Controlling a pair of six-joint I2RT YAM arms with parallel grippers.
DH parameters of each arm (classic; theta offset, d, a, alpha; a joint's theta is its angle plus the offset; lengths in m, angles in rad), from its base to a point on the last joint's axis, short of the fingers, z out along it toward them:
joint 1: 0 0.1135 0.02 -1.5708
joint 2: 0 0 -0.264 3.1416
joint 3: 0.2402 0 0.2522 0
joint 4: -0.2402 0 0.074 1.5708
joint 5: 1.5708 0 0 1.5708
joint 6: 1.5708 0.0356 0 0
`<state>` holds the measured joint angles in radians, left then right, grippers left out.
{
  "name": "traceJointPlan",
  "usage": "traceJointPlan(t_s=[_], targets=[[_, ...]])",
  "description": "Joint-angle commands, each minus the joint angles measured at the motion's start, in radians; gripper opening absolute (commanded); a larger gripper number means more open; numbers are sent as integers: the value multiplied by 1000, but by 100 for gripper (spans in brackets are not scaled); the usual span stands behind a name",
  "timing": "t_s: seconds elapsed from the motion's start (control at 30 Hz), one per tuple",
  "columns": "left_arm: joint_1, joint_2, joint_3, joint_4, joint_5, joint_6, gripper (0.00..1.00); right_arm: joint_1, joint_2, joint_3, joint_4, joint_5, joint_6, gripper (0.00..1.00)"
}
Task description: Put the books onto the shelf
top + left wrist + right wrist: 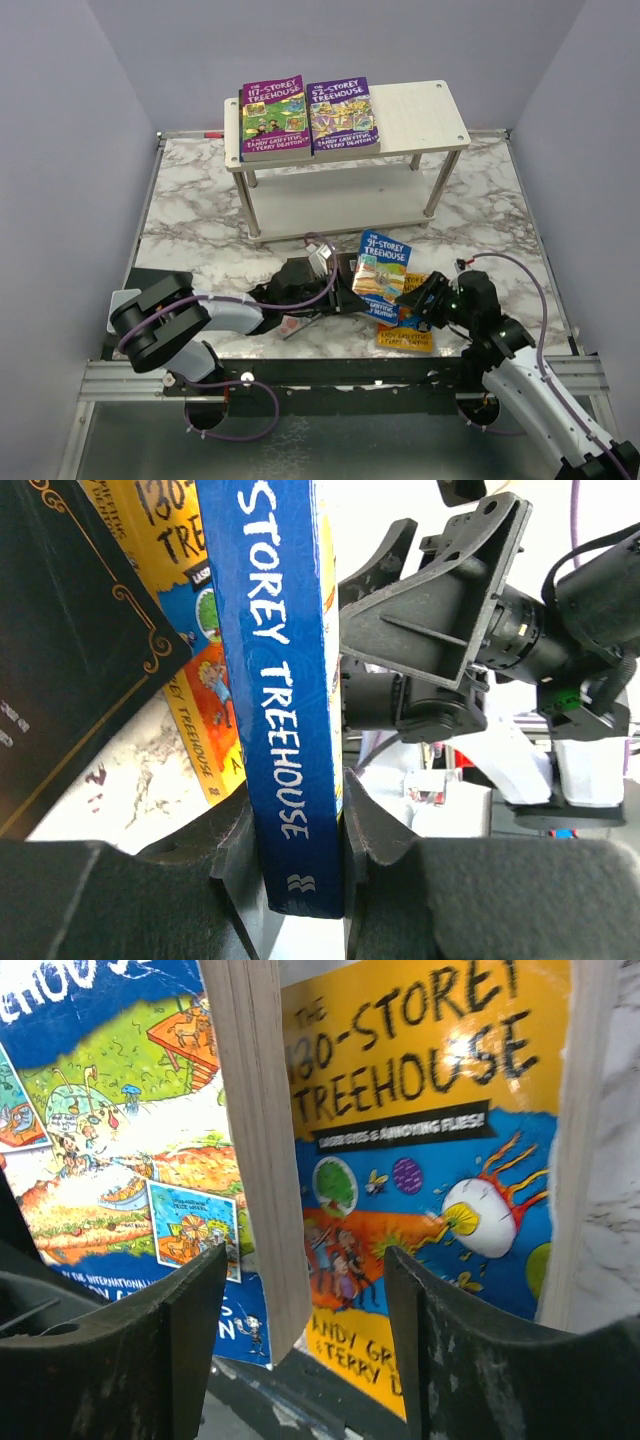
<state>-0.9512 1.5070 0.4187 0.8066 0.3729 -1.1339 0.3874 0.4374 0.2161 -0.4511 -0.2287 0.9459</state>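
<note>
From above, the small white wooden two-tier shelf (420,110) stands at the far middle of the marble-patterned table (200,220). Two purple paperback books (272,118) lie flat side by side on its top tier, filling the left and middle. The right third shows bare white wood out to its rounded edge. A strip of marble lies open between the shelf legs and the arms.

Near the front edge, the blue "91-Storey Treehouse" paperback (383,268) is raised off the table with its cover facing up. Its long axis runs near to far, title end toward the shelf. The left gripper (345,285) reaches it from the left and the right gripper (418,297) sits just beside its right edge. A yellow "130-Storey Treehouse" paperback (408,335) lies flat beneath.

In the left wrist view, the left gripper (298,825) is clamped on the blue book's (285,680) spine near its lower end, the lettering running lengthwise away. A dark book with gold ornament (60,650) crowds the left, and the right gripper (430,650) is close on the right.

In the right wrist view, the right gripper (305,1280) stands wide around the blue book's (100,1140) page edge (a clear gap on one side). The yellow book (420,1110) lies beyond.
</note>
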Motion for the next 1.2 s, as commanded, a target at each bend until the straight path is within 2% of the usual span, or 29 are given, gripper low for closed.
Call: traceJointPlan(t_s=[0.0,0.17,0.3,0.6,1.03,1.17], targets=[[-14,-133,-43,74,-24,-42,0,7,-69,60,-104,-97,0,66],[-35,-228,-81,74,-20,-77,0,7,-165,124,-102,-208,-18,68],[-44,-338,-97,70,-35,-107,0,7,-216,190,-94,-268,-21,73],[-46,-554,-79,10,-67,-145,0,7,-140,280,3,-383,-14,76],[-46,-650,-36,-26,-100,-166,0,7,-89,277,309,-497,162,77],[-46,-657,-39,-33,-123,-151,0,7,-53,304,331,-507,171,75]])
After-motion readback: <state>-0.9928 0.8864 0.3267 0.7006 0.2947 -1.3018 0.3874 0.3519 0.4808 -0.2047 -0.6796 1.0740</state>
